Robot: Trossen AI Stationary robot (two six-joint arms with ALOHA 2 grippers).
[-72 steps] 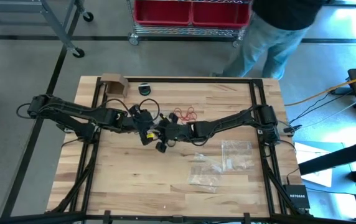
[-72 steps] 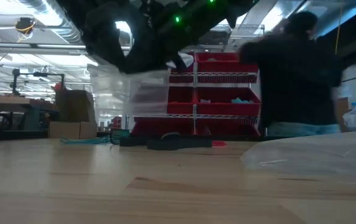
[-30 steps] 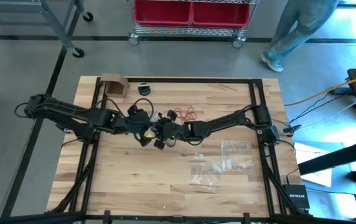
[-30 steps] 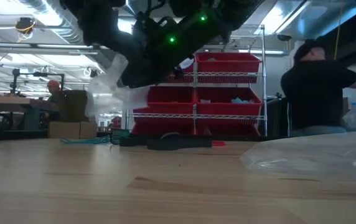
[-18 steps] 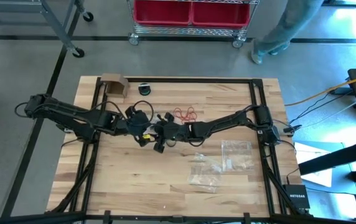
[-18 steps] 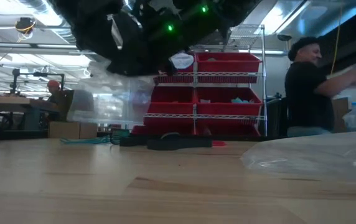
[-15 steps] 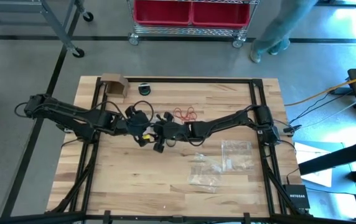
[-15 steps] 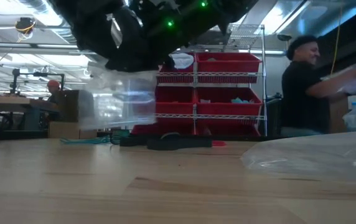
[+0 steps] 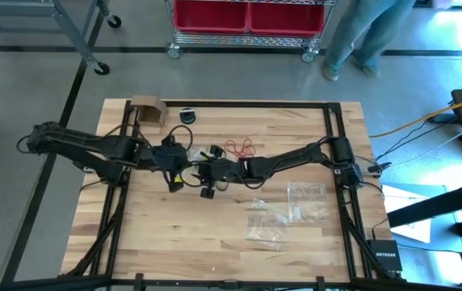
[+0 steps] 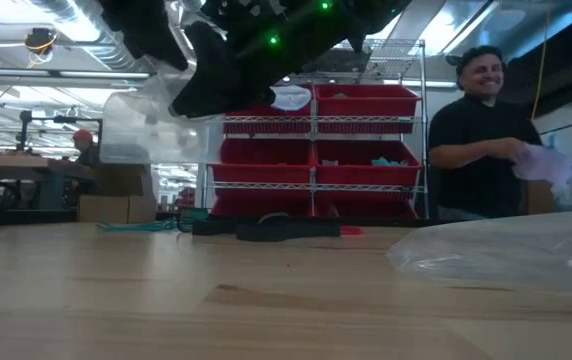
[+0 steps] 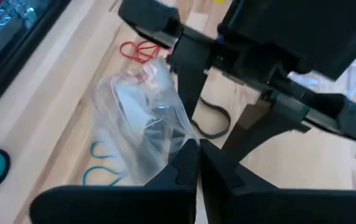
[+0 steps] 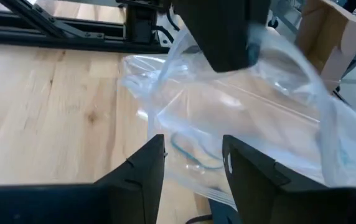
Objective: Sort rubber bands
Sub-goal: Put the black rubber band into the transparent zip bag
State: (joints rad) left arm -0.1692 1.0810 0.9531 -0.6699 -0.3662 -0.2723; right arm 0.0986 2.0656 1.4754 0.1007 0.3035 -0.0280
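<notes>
**High view: arms meet over a clear bag**

Left gripper (image 11: 193,163) is clamped on a clear zip bag (image 11: 142,118) above mid-table. Right gripper (image 12: 193,163) also has the bag between its part-open fingers, partly hidden. Red rubber bands (image 9: 241,148) lie just beyond; teal rubber bands (image 11: 100,167) blur through plastic.

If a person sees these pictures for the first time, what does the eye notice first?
Both arms meet over the table's middle: the left gripper is shut on a clear plastic bag held in the air, facing the right gripper. Red rubber bands lie behind them, and more bags to the right.
</notes>
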